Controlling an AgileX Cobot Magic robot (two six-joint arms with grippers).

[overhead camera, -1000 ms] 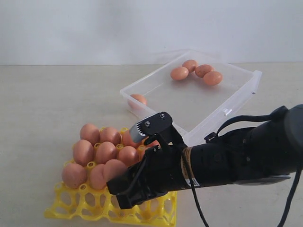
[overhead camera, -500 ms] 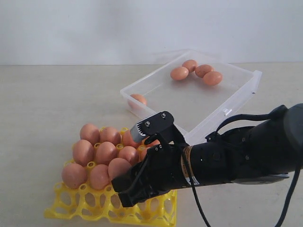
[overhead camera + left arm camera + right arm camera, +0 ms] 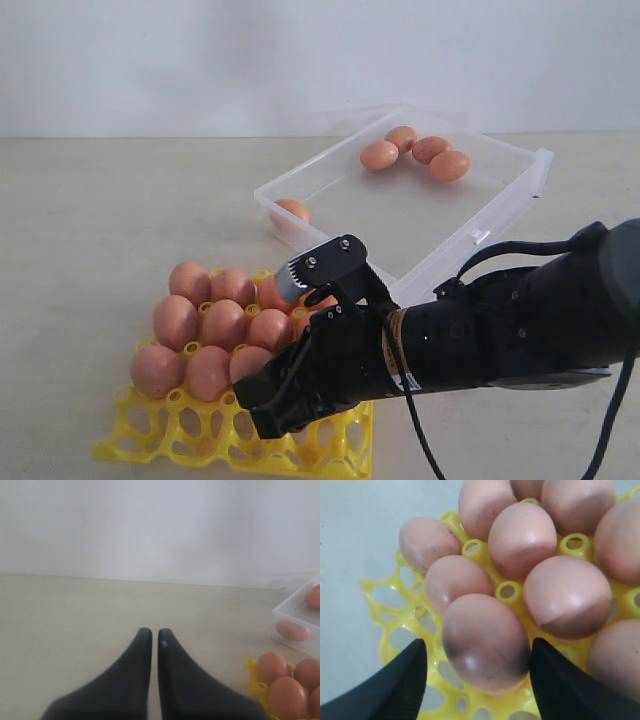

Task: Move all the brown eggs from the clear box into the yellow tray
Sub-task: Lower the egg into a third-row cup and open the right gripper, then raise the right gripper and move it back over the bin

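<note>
Brown smooth oval eggs (image 3: 222,322): position?
— Most seated in cups of bright yellow plastic lattice tray (image 3: 170,440). Five lie in clear shallow plastic box (image 3: 500,215): four clustered at one corner, one apart.
— Grippers?
— Right gripper (image 3: 479,641) spread, straddling one seated egg. Left gripper (image 3: 151,632) pressed together, empty.

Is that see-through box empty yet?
Not empty. The clear box holds five brown eggs: four clustered near its far wall, and a lone egg in a near corner.
</note>
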